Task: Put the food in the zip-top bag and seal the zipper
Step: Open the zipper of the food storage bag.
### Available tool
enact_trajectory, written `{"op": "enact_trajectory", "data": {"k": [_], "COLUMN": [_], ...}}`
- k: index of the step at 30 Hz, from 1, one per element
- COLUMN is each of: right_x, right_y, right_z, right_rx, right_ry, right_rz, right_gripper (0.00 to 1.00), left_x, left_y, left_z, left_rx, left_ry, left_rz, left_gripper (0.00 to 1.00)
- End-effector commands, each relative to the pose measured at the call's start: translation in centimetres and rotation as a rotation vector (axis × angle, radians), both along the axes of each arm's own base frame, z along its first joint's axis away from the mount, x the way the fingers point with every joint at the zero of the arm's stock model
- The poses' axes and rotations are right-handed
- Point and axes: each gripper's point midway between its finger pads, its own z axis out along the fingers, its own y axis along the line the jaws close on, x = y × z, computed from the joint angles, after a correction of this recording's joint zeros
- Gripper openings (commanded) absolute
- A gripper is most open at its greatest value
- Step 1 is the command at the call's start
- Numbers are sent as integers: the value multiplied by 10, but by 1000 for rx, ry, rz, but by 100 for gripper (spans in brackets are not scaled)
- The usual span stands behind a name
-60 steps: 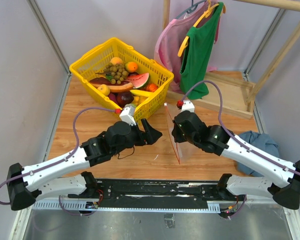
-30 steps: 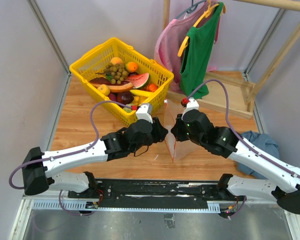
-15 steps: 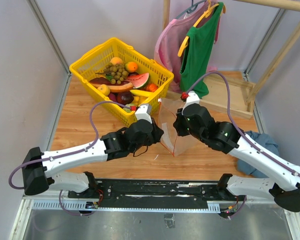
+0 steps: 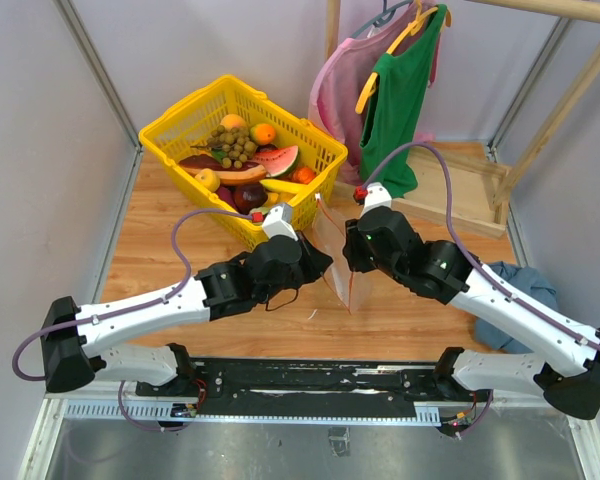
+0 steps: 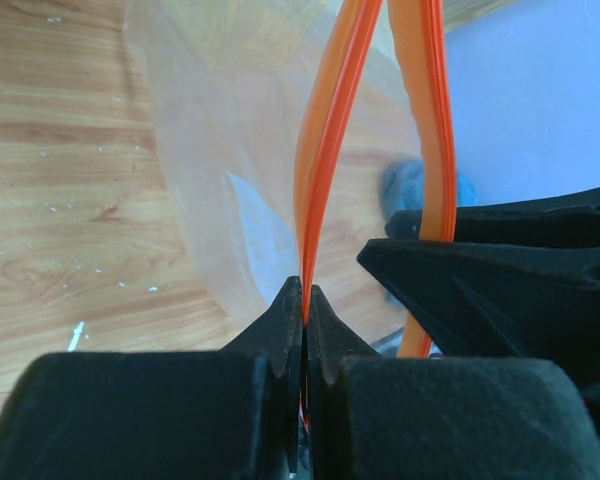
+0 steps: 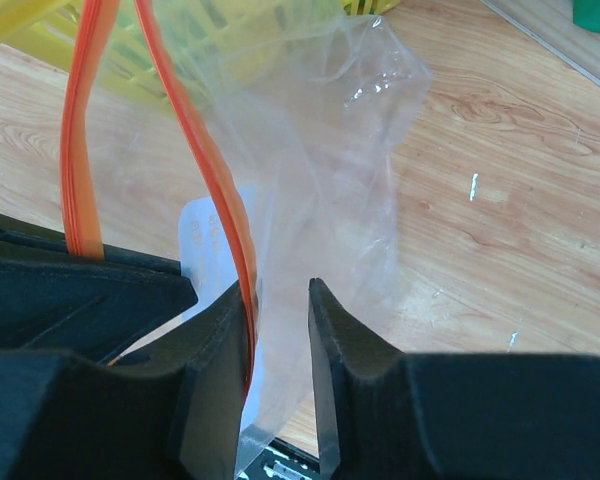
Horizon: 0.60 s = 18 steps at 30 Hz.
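Observation:
The zip-top bag (image 4: 332, 252) hangs upright between my two grippers, above the wooden table. My left gripper (image 5: 304, 300) is shut on one red-orange zipper (image 5: 325, 150) strip; the other strip (image 5: 430, 150) runs past it on the right. My right gripper (image 6: 278, 292) is open. That second strip (image 6: 208, 150) lies against its left finger, and clear bag film with a white label (image 6: 205, 240) sits between the jaws. The bag's mouth is parted and nothing shows inside. The food (image 4: 245, 160) lies piled in the yellow basket.
The yellow basket (image 4: 180, 120) stands at the back left, just behind the bag. Green and pink clothes (image 4: 395, 90) hang from a wooden rack (image 4: 460, 185) at the back right. A blue cloth (image 4: 520, 280) lies by the right arm.
My left gripper closed on one zipper strip and stayed shut. My right gripper, shut on the other strip before, has parted its jaws. The bag has shifted slightly left.

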Motion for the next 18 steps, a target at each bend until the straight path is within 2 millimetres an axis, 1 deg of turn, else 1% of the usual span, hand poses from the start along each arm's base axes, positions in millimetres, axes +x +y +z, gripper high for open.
{"op": "enact_trajectory", "data": {"k": [1,3,7,10,11,13,14,16,18], "right_x": [0,-2,-8,-8,-7,-5,-3,-1,5], "right_y": [-4,-4,-2,-8,-13,-23,-28,-36,-50], "right_z": [-4,-8,-18,-24,-24,-20,-15,-7,1], "right_rx": [-10,-13,-18,-49,-67,-103,-113,-141,-194], "right_ry": [12,24,62,73,67,42,23,-7,-45], "right_rz": [-1,3,17,1,-13,-38,-47,-63,-103], "right_gripper": [31,32,34,33,30,21,15,7,1], "left_x": [3,3,4,4,4,3,3,3,2], "left_y": [-5,-6,-9,-8,-7,-4,-1,4,10], "left_z": [26,27,23,24,25,25,24,22,21], "left_rx": [-98,-103,-102,-99,-96,-80,-66,-33,3], "left_ry": [23,31,49,45,40,33,30,24,18], "left_rz": [52,58,64,62,60,58,60,64,66], "left_gripper": [0,0,0,0,0,0,0,0,0]}}
